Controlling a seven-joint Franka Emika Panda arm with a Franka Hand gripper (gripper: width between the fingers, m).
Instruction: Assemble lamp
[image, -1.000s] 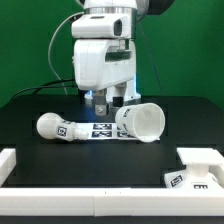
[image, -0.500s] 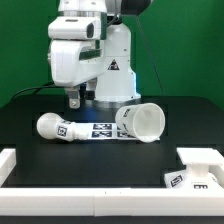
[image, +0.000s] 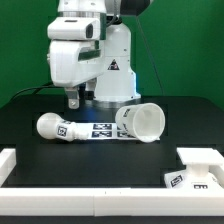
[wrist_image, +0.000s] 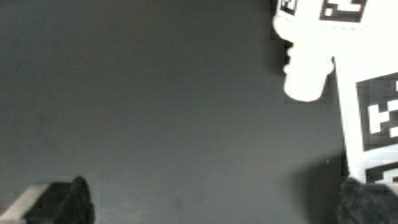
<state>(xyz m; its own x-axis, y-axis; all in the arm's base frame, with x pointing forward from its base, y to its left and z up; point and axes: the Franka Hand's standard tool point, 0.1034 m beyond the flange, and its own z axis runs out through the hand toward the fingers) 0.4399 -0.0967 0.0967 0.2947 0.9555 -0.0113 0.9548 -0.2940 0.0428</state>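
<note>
So the arm (image: 88, 55) is hanging over the back of the black table (image: 100, 155), toward the exterior view's left, and its gripper (image: 72, 98) is hovering above the tabletop without touching any part. In the wrist view the gripper (wrist_image: 217, 200) is showing its two dark fingers (wrist_image: 63, 200) spread wide, with only bare table between them, so it's holding nothing.

The lamp is sitting in three loose white pieces. The bulb (image: 52, 127) is lying on its side just in front of the gripper, with a square tag facing the camera. The shade (image: 140, 122) is lying tipped over too, with its wide mouth pointing to the exterior view's right. The marker board (image: 100, 130) is lying flat between those two. The base (image: 195, 165) is sitting well apart from the rest, in the near corner on the exterior view's right, beside the white rail (image: 80, 196).

As for labels, I'm only seeing black-and-white square tags on the parts and the board. They're too small for me to read any letters or brand. The wrist view is catching white tagged surfaces (wrist_image: 329, 30) at its edge, but I can't tell which piece is which.
</note>
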